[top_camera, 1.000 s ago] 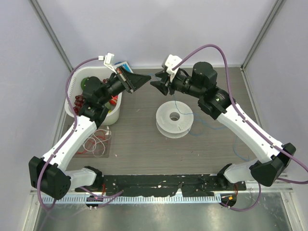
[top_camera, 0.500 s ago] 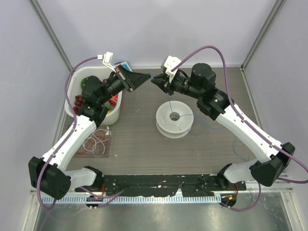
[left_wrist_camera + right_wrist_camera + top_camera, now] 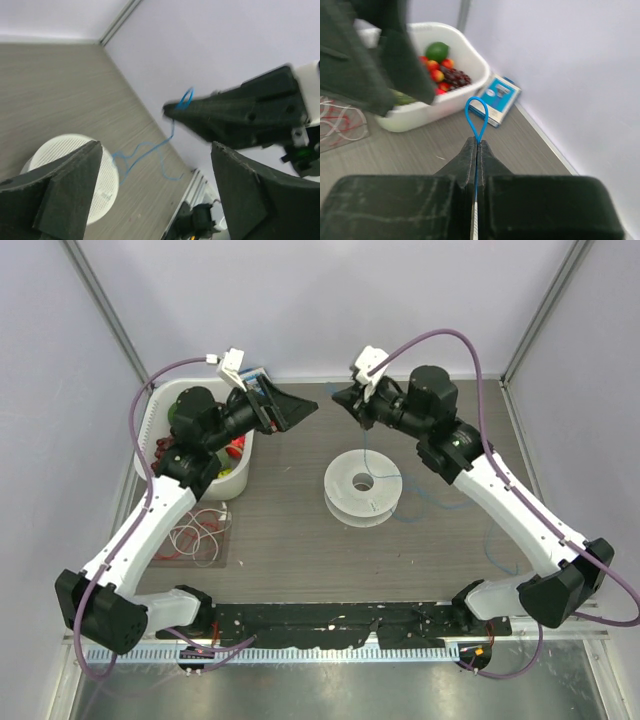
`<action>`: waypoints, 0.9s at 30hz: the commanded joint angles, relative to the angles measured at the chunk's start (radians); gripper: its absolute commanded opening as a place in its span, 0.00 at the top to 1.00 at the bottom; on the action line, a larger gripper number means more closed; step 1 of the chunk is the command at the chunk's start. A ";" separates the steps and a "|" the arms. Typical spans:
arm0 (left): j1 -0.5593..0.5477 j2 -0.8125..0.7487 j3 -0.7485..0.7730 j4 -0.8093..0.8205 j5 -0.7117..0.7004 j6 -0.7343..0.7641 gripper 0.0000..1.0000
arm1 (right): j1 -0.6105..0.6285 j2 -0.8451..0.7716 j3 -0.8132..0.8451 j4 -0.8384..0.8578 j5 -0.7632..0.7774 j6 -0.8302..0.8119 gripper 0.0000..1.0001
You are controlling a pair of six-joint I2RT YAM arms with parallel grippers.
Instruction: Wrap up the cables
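Cable pinch, right arm.
Right gripper (image 3: 476, 145) clenched on blue cable (image 3: 476, 172), loop protruding past fingertips (image 3: 468, 152); strand trails down to white spool (image 3: 345, 485) on table (image 3: 300, 540). Left gripper (image 3: 155, 147) spread wide, empty.

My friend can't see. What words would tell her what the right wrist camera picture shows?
The right gripper is shut on a thin blue cable, whose small loop pokes out past the black tips. Behind it, a white tub of fruit sits on the grey table near the wall.
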 commanded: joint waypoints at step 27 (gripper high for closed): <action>-0.112 0.737 0.047 -0.025 0.221 0.096 0.20 | -0.615 -0.121 -0.098 -0.118 -0.090 0.117 0.99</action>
